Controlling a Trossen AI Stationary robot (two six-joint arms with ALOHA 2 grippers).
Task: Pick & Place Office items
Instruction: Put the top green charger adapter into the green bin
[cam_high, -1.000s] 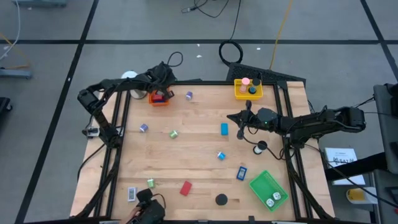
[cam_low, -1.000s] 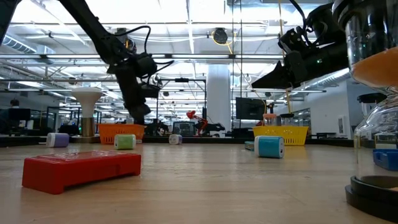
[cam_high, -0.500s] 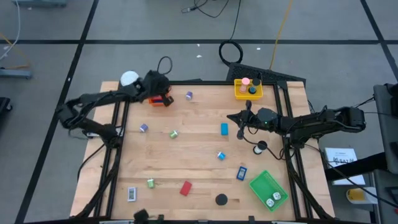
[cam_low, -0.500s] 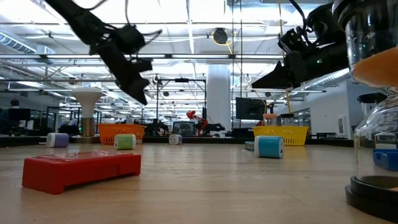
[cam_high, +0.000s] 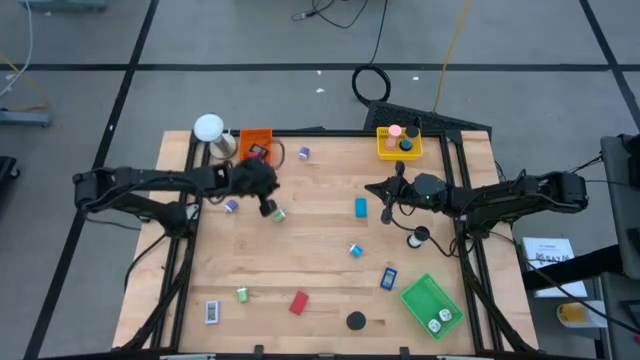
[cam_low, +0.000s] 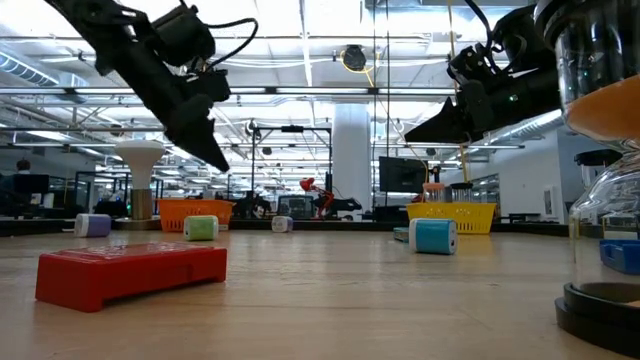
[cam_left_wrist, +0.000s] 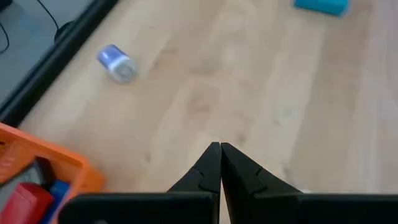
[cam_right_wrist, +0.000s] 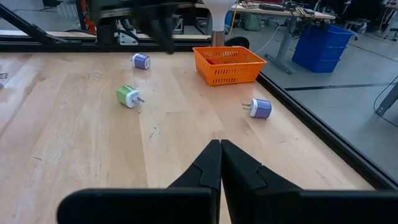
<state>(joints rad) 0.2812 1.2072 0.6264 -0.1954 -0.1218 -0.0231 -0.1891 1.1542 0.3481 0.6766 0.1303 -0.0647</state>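
Above the table's (cam_high: 320, 250) far-left area, my left gripper (cam_high: 268, 208) hangs with its fingers pressed together, holding nothing, between a purple plug adapter and a green plug adapter lying on the wood. My right gripper (cam_high: 374, 189) waits over the right half, fingers also pressed together and empty, just beside a blue rectangle (cam_high: 361, 207). An orange tray (cam_high: 255, 140) at the far-left edge holds red and blue pieces; a second purple plug adapter lies near it. A yellow tray (cam_high: 399, 150) at the far edge holds pink and black pieces, and a green tray (cam_high: 428, 300) sits at the near right. On the near side lie a red rectangle (cam_high: 298, 302), a black disc (cam_high: 355, 321) and another green plug adapter.
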